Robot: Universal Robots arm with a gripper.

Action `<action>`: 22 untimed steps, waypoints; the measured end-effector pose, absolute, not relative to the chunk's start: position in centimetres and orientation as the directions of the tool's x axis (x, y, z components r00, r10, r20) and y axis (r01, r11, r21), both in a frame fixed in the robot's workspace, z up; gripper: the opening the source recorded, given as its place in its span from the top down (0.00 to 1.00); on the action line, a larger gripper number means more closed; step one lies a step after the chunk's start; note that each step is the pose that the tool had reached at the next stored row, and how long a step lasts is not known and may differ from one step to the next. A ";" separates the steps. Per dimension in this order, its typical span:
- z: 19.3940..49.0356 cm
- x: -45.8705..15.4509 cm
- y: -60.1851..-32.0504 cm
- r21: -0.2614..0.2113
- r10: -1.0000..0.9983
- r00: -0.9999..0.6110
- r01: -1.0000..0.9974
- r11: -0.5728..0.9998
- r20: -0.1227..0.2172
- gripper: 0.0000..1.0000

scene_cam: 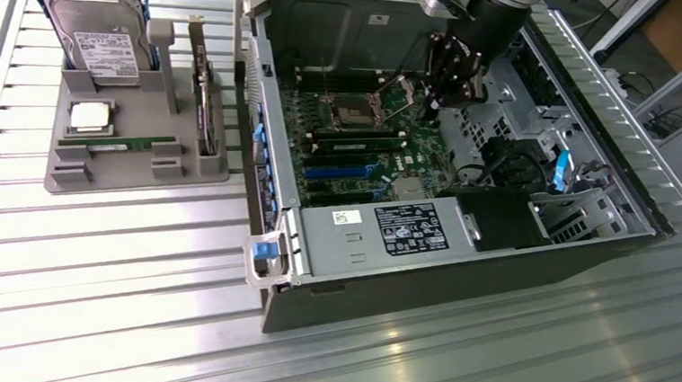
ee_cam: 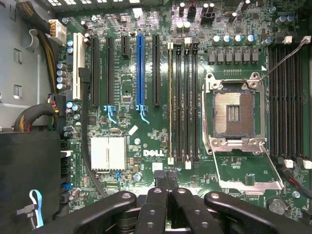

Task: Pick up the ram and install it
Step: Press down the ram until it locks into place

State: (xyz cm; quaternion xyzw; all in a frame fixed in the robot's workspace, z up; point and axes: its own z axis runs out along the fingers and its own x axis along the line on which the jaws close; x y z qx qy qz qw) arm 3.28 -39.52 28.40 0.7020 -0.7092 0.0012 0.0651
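Pincer (scene_cam: 455,73) hangs inside the open computer case (scene_cam: 431,278) on the ribbed metal table (scene_cam: 93,300); the ram (scene_cam: 122,144) lies outside the case in a grey holder tray (scene_cam: 125,180).

In the wrist view the pincer's fingers (ee_cam: 168,204) sit pressed together with nothing between them, above the motherboard (ee_cam: 161,141) near its open processor socket (ee_cam: 234,113); the ram rests flat in the tray's front slot, just below a square silver processor chip (scene_cam: 91,117); a hard drive (scene_cam: 105,44) stands at the tray's far end.
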 end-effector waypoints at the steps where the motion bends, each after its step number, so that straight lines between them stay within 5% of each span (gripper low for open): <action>1: 28.4 3.3 -39.5 0.090 -0.996 -0.006 -0.996 0.014 0.094 0.90; 22: 28.4 3.3 -39.5 0.089 -0.990 -0.106 -0.989 0.114 0.095 0.90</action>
